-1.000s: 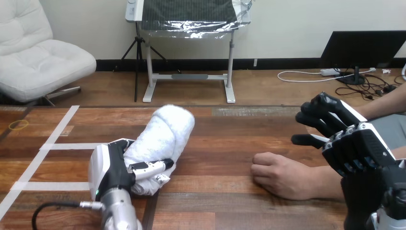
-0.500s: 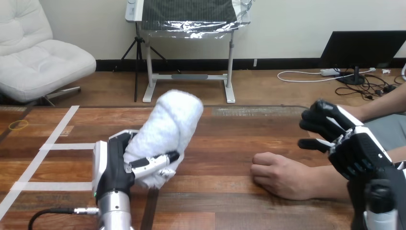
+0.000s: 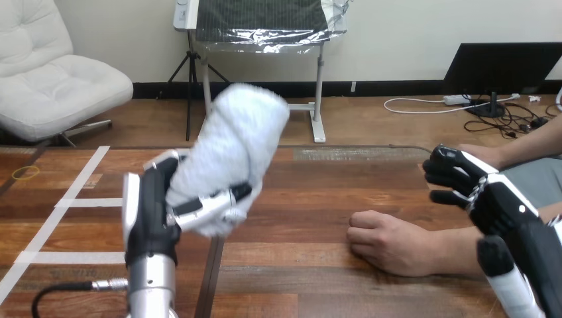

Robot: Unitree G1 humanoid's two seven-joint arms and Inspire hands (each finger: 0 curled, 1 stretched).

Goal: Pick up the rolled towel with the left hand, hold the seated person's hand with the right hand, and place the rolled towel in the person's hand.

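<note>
The left hand (image 3: 156,218) has the rolled towel (image 3: 235,146) in its grasp: the thumb and fingers are curled around the lower end of the roll, and the roll stands up and leans to the right, clear of the tabletop (image 3: 318,278). Most of the towel sticks out above the grip, so the hold is on one end only.

The right hand (image 3: 494,199) is at the right side, with its fingers bent inward and nothing between them. It is near the person's hand (image 3: 381,240) but apart from it, a little behind and to the right. The person's hand rests on the tabletop as a loose fist with the palm down.

I think several things could go wrong from here. The towel is soft and top-heavy in this grip – a fast swing toward the right could let it tip or slide out of the fingers. The person's hand is closed and faces down, so there is no place to put the towel until the right hand takes and turns it. If the right hand comes in with bent fingers, it may push the fist away instead of holding it.
</note>
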